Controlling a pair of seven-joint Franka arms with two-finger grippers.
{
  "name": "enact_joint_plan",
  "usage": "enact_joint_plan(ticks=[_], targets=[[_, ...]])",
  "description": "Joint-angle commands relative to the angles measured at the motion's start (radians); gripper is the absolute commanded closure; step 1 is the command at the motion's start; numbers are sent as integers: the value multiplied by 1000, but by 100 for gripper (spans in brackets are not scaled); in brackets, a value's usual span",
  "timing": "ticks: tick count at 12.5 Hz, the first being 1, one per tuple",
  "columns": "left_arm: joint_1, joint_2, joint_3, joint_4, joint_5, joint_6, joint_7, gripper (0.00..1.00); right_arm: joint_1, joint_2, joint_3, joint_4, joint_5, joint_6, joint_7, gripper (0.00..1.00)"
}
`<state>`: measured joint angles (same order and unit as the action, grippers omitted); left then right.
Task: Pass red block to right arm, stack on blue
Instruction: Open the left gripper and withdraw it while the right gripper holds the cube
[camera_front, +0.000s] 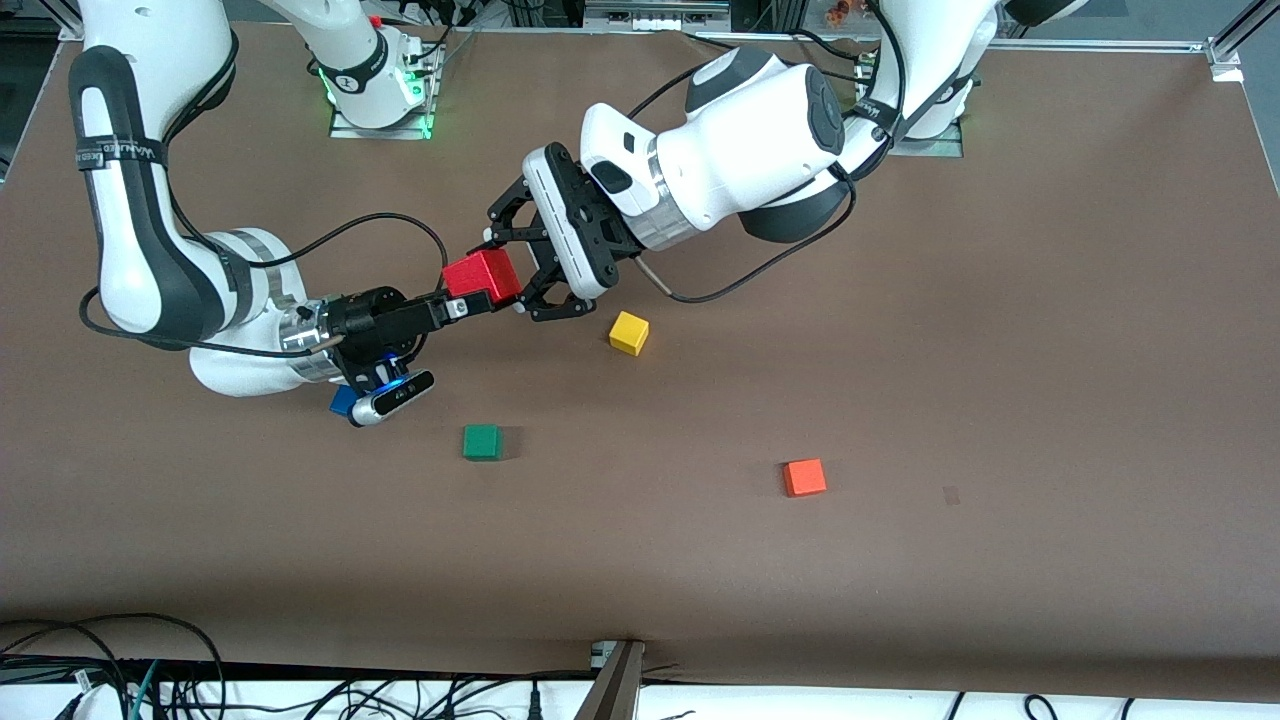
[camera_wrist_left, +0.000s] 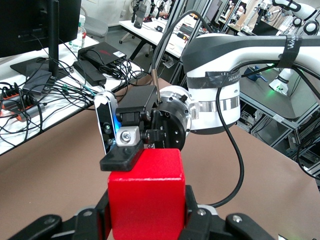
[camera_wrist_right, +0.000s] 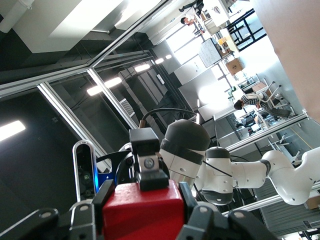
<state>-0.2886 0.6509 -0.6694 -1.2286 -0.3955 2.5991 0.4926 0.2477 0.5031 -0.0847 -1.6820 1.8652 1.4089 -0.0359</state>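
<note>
the red block, a cube with no long axis, hangs tilted above the worktop, at ten o'clock from the yellow cube. the left gripper and the right gripper both have their fingers clamped on it. the blue block sits under the right wrist.

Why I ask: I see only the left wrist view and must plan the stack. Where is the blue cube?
Observer: The blue cube sits on the table toward the right arm's end, partly hidden under the right arm's wrist camera.
Operator: Anything close beside it?
Observer: The green cube lies apart from it, nearer the front camera.
Operator: And the handover?
Observer: The red block is up over bare table, between the left gripper and the right gripper.
</note>
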Motion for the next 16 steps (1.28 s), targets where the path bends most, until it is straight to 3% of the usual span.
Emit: enact_joint_plan(ticks=[1,3,6,9,13,16], targets=[[17,10,1,40,-34,4,-2,0,-24,-1,-1,8,6,-10,7,88],[70,6,-7,26,-39,-10,9,0,-28,-6,-12,22,-46,-7,27,88],[185,1,-47,21,-37,-86,47,0,-71,-9,-18,65,-234,-7,25,88],[366,-33,-78,24,-37,-386,75,0,-79,6,-21,151,-501,22,24,88],[581,-48,-62,18,-25,-664,64,0,-81,0,-27,195,-875,107,11,88],[712,-91,-55,-14,91,-824,41,0,-29,-3,-21,214,-1157,163,13,90]])
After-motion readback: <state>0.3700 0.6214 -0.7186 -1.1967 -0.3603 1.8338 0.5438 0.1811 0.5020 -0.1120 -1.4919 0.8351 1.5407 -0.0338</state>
